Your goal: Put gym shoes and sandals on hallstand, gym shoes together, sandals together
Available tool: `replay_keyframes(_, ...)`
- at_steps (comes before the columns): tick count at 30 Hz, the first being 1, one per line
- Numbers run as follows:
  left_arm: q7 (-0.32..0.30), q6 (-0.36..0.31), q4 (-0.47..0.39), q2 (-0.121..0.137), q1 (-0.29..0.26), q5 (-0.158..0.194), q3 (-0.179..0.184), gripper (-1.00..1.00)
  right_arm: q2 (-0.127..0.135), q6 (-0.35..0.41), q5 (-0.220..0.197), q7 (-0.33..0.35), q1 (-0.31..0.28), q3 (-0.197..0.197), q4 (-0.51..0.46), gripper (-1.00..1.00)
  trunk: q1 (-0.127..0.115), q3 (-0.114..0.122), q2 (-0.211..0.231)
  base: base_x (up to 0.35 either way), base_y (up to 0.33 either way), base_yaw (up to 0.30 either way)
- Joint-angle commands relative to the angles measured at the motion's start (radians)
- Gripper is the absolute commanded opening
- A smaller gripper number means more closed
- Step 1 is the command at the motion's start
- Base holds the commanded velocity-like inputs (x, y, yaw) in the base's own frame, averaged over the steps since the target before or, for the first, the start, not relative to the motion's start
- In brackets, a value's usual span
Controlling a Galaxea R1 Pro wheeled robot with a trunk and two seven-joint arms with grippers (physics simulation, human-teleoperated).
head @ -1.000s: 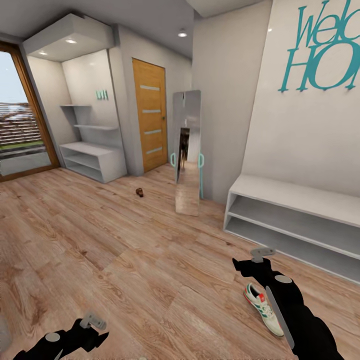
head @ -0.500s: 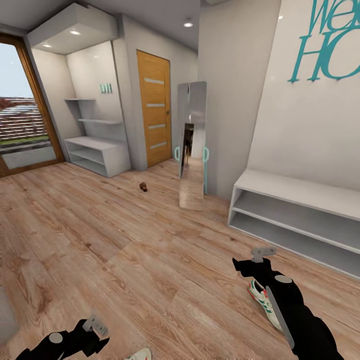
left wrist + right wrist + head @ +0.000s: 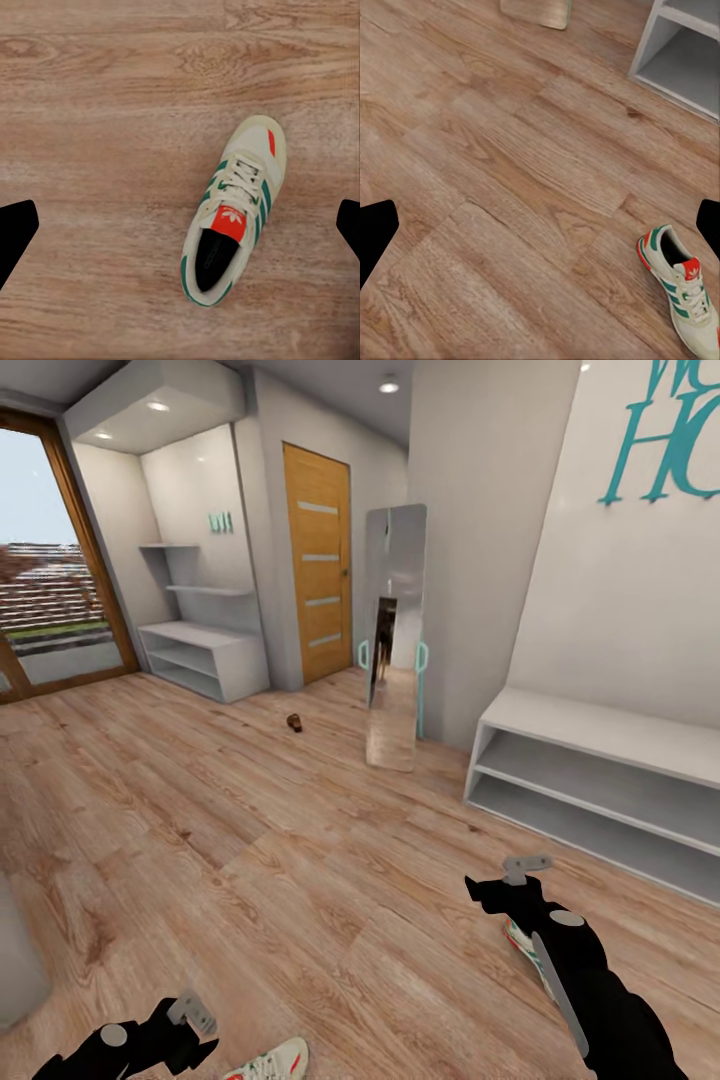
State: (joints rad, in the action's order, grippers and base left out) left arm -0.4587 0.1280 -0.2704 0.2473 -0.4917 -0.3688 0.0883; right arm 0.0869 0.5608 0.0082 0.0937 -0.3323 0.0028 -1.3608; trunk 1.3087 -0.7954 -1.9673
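Left claw [image 3: 190,1015] is hanging wide open over one gym shoe [image 3: 231,211] lying on the corridor floor [image 3: 250,840]; right claw [image 3: 520,872] is open too, second sneaker [image 3: 682,289] sitting nearby, hallstand [image 3: 600,780] beyond it.

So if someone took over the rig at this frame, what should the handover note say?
Left claw: open, empty, hanging over one sneaker that lies on the wood floor.
Right claw: open, empty, with the second sneaker on the floor beside that arm, close to the near shoe rack.
A small dark brown thing lies far off on the floor near the mirror; too small to tell if it is a sandal.
Done: nothing; the rack's top and shelves hold no shoes.
Left: all four shoes to rack, paired side by side.
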Motion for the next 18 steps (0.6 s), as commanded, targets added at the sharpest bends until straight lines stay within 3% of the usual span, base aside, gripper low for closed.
replay_keyframes(1,0.002,0.006,-0.001,0.001,-0.001,-0.006,0.006,1.0,0.001,0.005,0.001,0.003,-0.001,0.0,-0.001,1.0,0.004,-0.006,-0.008,0.0,0.0,0.08)
replay_keyframes(18,0.002,0.001,-0.007,0.001,-0.001,-0.01,0.004,1.0,0.001,0.007,0.003,0.002,-0.001,-0.001,-0.004,1.0,0.069,-0.086,-0.127,0.0,0.0,0.02)
